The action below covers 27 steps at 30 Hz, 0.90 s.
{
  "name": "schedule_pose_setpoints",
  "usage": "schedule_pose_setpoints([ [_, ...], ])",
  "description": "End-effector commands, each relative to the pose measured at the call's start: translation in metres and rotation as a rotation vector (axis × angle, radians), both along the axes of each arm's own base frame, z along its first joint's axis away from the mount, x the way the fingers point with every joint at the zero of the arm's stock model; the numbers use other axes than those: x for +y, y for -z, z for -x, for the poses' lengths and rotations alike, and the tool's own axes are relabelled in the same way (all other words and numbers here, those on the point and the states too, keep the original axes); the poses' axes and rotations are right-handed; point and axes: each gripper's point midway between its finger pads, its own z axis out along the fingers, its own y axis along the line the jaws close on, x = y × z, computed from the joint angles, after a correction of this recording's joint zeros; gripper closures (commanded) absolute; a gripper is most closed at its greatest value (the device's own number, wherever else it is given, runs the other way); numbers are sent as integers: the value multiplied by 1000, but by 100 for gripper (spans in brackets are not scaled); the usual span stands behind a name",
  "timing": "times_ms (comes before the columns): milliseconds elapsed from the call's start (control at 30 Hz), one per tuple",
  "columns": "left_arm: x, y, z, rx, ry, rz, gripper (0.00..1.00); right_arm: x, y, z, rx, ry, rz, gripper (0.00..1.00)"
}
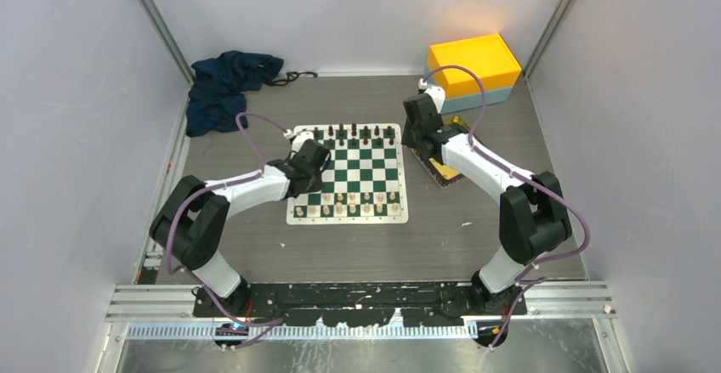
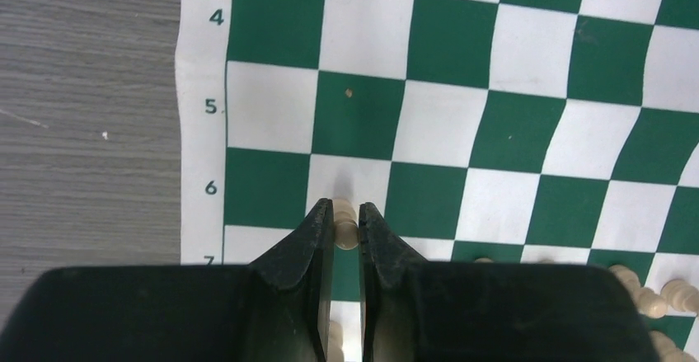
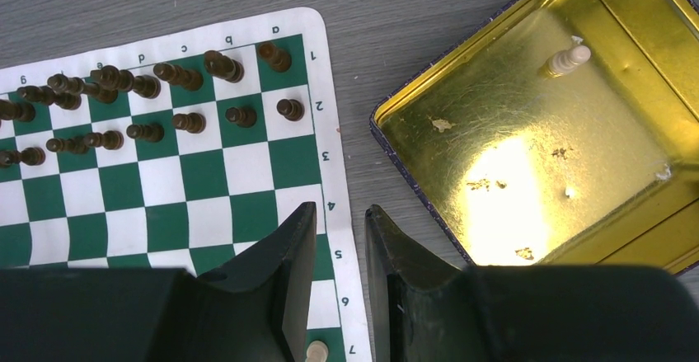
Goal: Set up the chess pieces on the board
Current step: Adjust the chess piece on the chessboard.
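Left gripper (image 2: 346, 208) sits low over the near-left part of the chessboard mat (image 2: 354, 119). We see its fingers (image 2: 307, 251) pinched onto one cream chess piece (image 2: 345, 226), which is upright at the line between ranks 6 and 7, one file in from the left border. That white border, with its rank numbers, lies just left of the fingers, and past it we note bare grey table (image 2: 82, 131). More cream pieces (image 2: 647, 300) stand to the right along the near ranks, well apart from the held one. The squares of ranks 4 and 5 beyond the fingertips are bare. Right gripper (image 3: 340, 208) hangs above the mat's right border at about rank 2, with its fingers a narrow gap apart and nothing between them. The black pieces (image 3: 223, 66) fill the two far ranks. Just right of the mat, across a strip of table, lies the gold tin (image 3: 494, 115), its near-left rim close beside the right finger. One cream piece (image 3: 566, 58) rests at the tin's far wall. From above we log a yellow box (image 1: 474, 61) at the far right corner and a dark blue cloth (image 1: 223, 84) at the far left, both well off the mat.
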Motion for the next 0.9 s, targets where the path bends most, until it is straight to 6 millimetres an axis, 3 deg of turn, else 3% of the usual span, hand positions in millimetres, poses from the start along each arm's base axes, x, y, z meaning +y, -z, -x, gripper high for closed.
schedule_pose_setpoints([
  [0, 8, -18, 5, -35, -18, 18, 99, 0, -21, -4, -62, 2, -30, 66],
  [500, 2, -13, 24, -5, 1, 96, 100, -4, -26, 4, -68, 6, -33, 66],
  [867, -8, -17, 26, -13, 21, 136, 100, -5, -26, 6, -67, 5, -30, 66],
])
